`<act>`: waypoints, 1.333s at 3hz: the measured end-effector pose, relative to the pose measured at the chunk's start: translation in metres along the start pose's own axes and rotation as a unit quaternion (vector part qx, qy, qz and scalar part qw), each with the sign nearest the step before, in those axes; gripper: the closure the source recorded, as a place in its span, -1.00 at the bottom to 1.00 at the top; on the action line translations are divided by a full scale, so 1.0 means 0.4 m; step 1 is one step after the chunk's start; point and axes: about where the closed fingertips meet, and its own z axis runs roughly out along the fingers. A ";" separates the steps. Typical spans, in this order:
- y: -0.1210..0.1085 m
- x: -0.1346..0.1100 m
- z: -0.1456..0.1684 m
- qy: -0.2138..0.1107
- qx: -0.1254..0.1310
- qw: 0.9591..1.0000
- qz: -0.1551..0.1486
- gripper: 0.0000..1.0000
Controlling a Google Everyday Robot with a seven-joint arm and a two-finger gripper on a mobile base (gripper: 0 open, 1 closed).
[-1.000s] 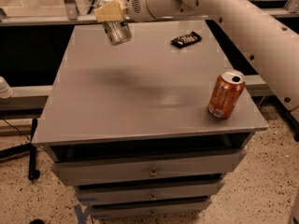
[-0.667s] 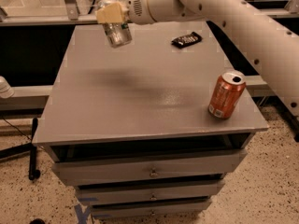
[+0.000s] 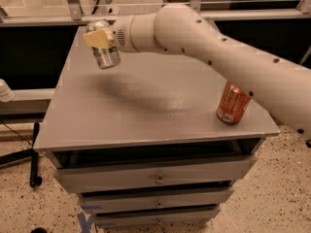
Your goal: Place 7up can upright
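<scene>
Over the far left part of the counter (image 3: 146, 110), the gripper (image 3: 100, 39) hangs in the air, its fingers (image 3: 95, 37) clamped on the upper end of the 7up can (image 3: 107, 57). The can dangles slightly tilted and seems clear of the surface. I'd judge it light, thin-walled and slick: easy to dent if squeezed hard, and apt to tip on its narrow base. A hold around the mid-body seems soundest. The grey counter looks flat and matte beneath it, with an orange-red can (image 3: 233, 104) standing well apart near the right front corner. Below it are drawers, and a speckled floor all round.
</scene>
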 end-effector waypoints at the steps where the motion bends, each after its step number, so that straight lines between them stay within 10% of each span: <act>1: -0.002 0.027 0.088 -0.021 0.031 0.999 0.000 1.00; 4: -0.150 0.002 0.186 -0.146 0.119 0.982 0.034 1.00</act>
